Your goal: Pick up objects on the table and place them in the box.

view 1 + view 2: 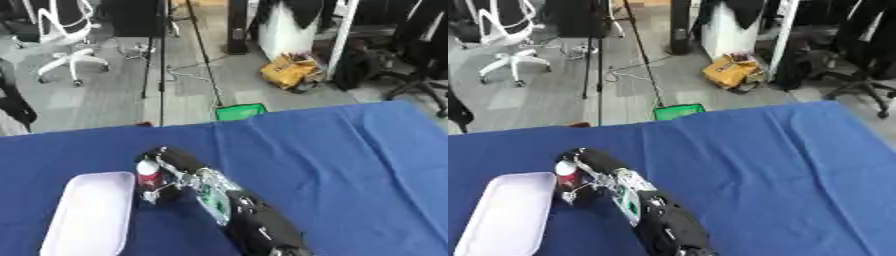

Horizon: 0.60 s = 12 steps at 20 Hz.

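Forearm: nearest to us, our right arm (254,220) rises from the bottom edge and reaches toward the box; we see only this one arm, and no left hand shows in either view.
Hand: our right hand (171,172) sits just right of the box's upper right corner.
Fingers: they curl round a small object, pinching it between thumb and fingers as far as we can make out.
Object: a small red and white thing (148,169), perhaps a little bottle or can; we cannot tell more of it.
Object's place: within our fingers, at the side of the hand facing the box, just beside the box's right rim and not yet over its hollow; whether it is lifted off the blue cloth (350,165) we cannot tell.
Box: white shallow box (74,235), lying on the cloth, showing nothing inside.
Handling, as we judge: light, stiff, likely smooth and a little slippery, so we hold it round its middle and keep it upright.
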Tool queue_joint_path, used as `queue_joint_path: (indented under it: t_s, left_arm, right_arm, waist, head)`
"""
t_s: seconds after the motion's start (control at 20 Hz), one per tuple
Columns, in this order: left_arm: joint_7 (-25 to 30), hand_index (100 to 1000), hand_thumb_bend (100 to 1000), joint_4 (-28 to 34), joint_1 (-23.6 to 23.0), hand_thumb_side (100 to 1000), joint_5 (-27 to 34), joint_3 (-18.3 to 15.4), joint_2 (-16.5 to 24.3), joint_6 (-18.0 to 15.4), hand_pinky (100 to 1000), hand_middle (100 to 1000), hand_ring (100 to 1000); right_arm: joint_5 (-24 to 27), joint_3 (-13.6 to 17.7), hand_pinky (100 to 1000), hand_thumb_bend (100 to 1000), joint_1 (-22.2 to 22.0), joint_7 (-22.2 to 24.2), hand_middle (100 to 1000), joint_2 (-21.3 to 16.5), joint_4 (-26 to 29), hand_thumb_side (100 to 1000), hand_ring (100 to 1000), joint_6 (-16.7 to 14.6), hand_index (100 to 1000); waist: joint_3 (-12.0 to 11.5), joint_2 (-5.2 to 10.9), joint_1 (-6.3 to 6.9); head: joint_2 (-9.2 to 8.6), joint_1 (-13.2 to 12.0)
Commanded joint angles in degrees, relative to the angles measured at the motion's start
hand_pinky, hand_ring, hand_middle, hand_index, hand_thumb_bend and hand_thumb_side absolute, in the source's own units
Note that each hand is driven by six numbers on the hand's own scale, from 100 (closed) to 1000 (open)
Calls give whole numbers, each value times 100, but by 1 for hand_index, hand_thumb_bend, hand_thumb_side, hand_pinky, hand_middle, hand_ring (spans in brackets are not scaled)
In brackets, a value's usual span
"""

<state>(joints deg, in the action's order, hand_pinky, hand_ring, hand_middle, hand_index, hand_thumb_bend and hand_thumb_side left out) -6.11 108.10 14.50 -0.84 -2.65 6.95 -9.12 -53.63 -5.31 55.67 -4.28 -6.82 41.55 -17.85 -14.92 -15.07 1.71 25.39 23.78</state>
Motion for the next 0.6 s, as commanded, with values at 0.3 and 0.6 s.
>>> queue_joint_path:
  t_s: [0.3,0.6]
  left_arm:
    - [-15,941,509,75,54,806,3,-12,49,-8,657,792,664]
    - [-10,942,511,83,59,804,-5,-5,56,-11,658,792,664]
  right_arm:
    - [340,-100,321,100,146,-328,646,3,469,100,433,-14,679]
    - [954,-332,317,100,257,-275,652,5,1178,100,428,153,684]
  waist:
    - [30,46,90]
    - [21,78,75]
  head:
    - [-44,63]
    - [-23,96]
